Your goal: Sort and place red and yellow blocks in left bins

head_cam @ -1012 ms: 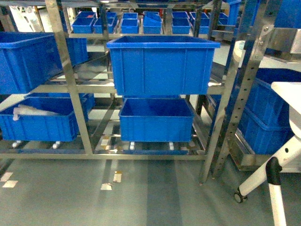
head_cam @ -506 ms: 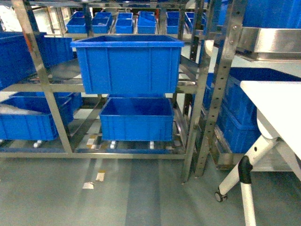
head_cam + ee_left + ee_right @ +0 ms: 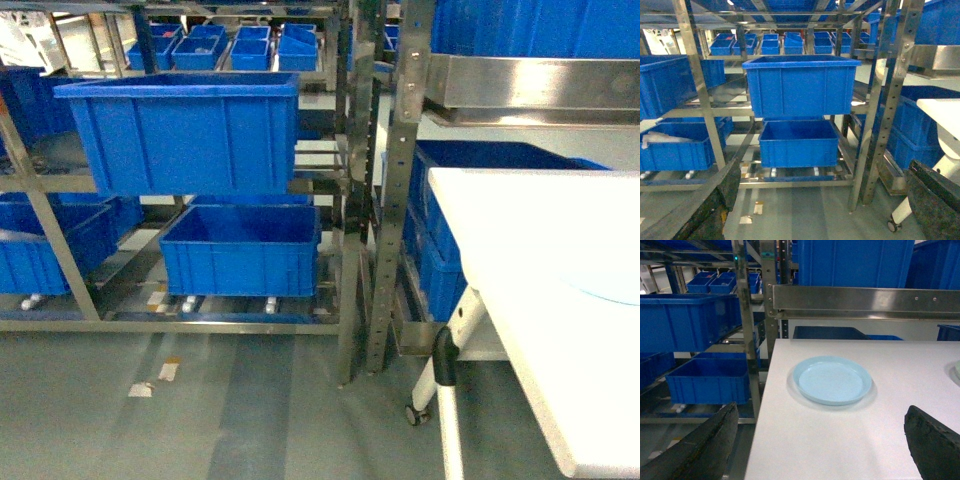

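Steel rack (image 3: 355, 180) stands beyond and left of the white table (image 3: 530, 300). Left bins: upper crate (image 3: 180, 130) sits on the shelf directly above the lower crate (image 3: 240, 250). A pale blue plate (image 3: 832, 380) lies on the table, bare. I see no red or yellow blocks in any view. Left gripper (image 3: 825, 210) spread wide, holding nothing, facing the rack. Right gripper (image 3: 820, 450) likewise parted, over the table near the plate.

Steel rack (image 3: 358, 200): left of it, one large blue crate (image 3: 180, 135) on the shelf, a second crate (image 3: 240, 250) directly beneath. Right of it, a white table (image 3: 540, 290) on a castor leg (image 3: 440, 400).
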Controlling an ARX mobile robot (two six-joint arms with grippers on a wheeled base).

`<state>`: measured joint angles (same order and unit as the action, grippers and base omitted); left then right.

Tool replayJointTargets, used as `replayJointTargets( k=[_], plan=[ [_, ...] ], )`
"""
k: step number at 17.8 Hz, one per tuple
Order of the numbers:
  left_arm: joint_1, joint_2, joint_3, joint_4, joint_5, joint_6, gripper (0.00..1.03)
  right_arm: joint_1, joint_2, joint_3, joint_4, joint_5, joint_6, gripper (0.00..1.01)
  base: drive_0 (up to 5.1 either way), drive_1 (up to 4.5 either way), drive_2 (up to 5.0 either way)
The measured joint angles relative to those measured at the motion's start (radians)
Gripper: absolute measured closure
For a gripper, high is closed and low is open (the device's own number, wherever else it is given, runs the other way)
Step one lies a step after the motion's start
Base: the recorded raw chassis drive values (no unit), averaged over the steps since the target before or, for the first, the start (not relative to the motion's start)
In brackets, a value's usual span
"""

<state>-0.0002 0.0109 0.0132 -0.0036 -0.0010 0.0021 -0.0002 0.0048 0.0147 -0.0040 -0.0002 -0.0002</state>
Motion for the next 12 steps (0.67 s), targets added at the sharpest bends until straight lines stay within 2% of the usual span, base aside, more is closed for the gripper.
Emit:
replayJointTargets(
  k=[12],
  plan=[
    [0.0, 0.0, 0.0, 0.0, 0.0, 0.0, 0.05, 0.0, 0.0, 0.0, -0.001, 0.0, 0.0, 0.03, 4.8, -1.63, -3.3]
  ],
)
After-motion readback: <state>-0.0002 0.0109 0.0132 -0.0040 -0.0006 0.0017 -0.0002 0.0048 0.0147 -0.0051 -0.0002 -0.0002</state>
